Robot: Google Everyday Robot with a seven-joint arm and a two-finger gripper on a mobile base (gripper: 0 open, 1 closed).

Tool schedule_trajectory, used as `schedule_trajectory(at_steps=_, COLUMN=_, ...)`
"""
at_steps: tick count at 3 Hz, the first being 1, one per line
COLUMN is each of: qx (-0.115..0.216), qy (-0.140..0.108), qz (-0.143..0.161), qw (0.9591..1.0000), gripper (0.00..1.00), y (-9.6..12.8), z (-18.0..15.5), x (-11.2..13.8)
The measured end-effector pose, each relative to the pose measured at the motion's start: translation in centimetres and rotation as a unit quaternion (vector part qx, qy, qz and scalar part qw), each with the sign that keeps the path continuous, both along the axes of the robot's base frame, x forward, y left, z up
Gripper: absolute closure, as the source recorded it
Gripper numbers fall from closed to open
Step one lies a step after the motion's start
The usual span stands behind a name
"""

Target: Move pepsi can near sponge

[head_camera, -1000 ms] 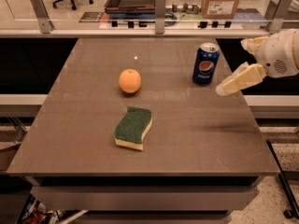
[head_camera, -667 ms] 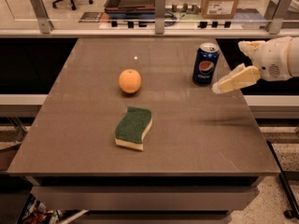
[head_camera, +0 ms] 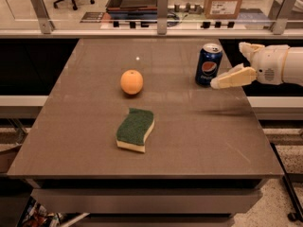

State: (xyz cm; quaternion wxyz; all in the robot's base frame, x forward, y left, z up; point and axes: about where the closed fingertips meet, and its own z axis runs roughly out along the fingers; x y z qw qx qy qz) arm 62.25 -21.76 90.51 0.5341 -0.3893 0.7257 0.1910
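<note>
The pepsi can (head_camera: 209,64) stands upright at the back right of the brown table (head_camera: 199,141). It is dark blue with a silver top and a round logo. The sponge (head_camera: 135,129), green on top with a pale yellow base, lies flat near the middle front of the table, well apart from the can. My gripper (head_camera: 227,65) comes in from the right edge, just to the right of the can. It is open and empty: one finger (head_camera: 233,77) reaches close to the can's side, the other (head_camera: 247,48) sits behind and to the right.
An orange fruit (head_camera: 131,82) sits left of the can, behind the sponge. A glass rail with metal posts (head_camera: 162,13) runs along the table's far edge. A cardboard box (head_camera: 225,0) stands beyond it.
The gripper has moved a little left, closer to the can's right side. The can, the sponge and the orange have not moved.
</note>
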Motion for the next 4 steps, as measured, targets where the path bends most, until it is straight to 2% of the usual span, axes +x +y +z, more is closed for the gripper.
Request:
schedule_trajectory(at_steps=2, qx=0.025, qy=-0.01, qz=0.021, qw=0.9994, gripper=0.0, y=2.0, z=0.0, x=3.3)
schedule_trajectory(at_steps=3, qx=0.028, qy=-0.012, qz=0.032, qw=0.999, gripper=0.17, y=3.0, z=0.1, x=4.2)
schedule_trajectory(at_steps=4, qx=0.028, qy=-0.011, qz=0.034, qw=0.9989, gripper=0.4, y=3.2, z=0.0, x=4.2)
